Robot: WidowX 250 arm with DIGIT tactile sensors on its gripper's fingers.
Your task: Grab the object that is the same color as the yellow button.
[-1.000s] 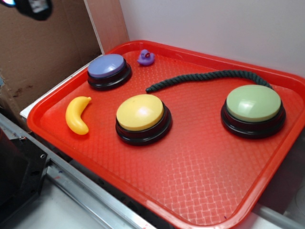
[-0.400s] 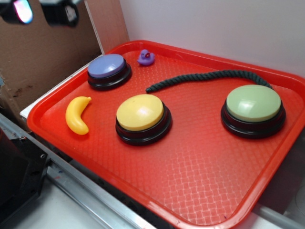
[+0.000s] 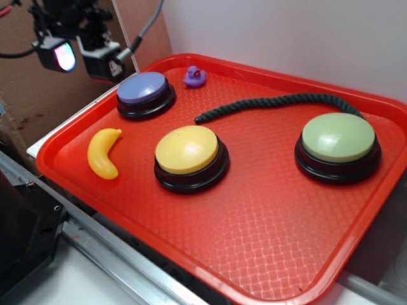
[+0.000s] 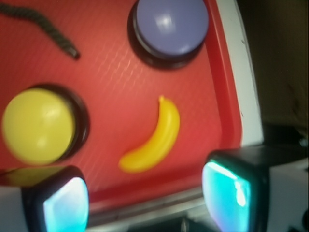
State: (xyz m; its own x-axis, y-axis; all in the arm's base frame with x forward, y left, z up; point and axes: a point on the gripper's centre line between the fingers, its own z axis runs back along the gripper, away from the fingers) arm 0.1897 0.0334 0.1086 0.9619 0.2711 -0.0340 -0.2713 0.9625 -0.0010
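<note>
The yellow toy banana (image 3: 102,152) lies on the red tray (image 3: 267,216) near its left edge, left of the yellow button (image 3: 188,150). My gripper (image 3: 81,56) hangs open and empty at the upper left, above and behind the banana, beyond the tray's left rim. In the wrist view the banana (image 4: 153,140) lies ahead between my two glowing pads (image 4: 65,205), with the yellow button (image 4: 38,125) at the left. My gripper (image 4: 147,200) is well above the tray.
A purple-blue button (image 3: 145,91) stands at the tray's back left, a tiny purple duck (image 3: 194,77) to its right, a dark rope (image 3: 273,103) across the middle, a green button (image 3: 338,140) at the right. A cardboard wall (image 3: 57,108) stands left of the tray.
My gripper has come down and to the right from the top left corner, further into the exterior view. Nothing on the tray has moved.
</note>
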